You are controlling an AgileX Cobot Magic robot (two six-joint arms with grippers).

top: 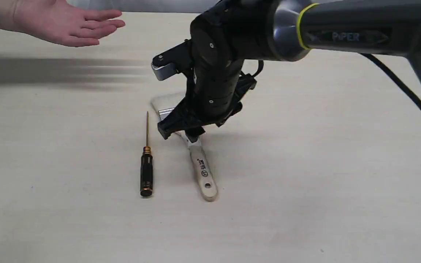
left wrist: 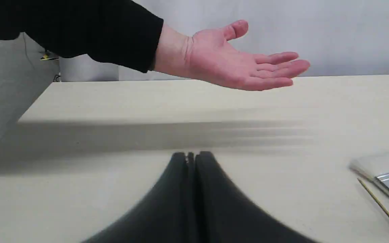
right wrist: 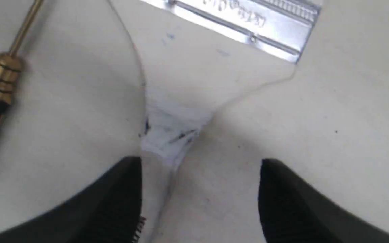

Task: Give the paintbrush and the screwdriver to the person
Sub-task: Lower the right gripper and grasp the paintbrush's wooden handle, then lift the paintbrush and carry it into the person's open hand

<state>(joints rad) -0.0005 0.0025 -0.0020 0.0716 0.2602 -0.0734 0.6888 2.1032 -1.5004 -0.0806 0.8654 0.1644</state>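
The paintbrush point(top: 203, 171) lies flat on the table, bristles toward the far side and handle toward the near edge. My right gripper point(top: 181, 134) hangs low over its neck, open, with the narrow part of the handle point(right wrist: 176, 111) between the fingers point(right wrist: 123, 199), close to one of them. Just below the silver ferrule point(right wrist: 245, 23) the wood has a few small blue marks. The screwdriver point(top: 146, 171) lies at an angle to the brush on its left, untouched. The person's open palm point(top: 64, 23) hovers at the far left. My left gripper point(left wrist: 191, 158) is shut and empty, pointing toward that hand point(left wrist: 238, 64).
The right arm's grey link point(top: 360, 33) spans the upper right, with a black cable point(top: 408, 91) trailing beneath it. The beige table point(top: 305, 201) runs to a far edge below a pale wall point(left wrist: 349, 33).
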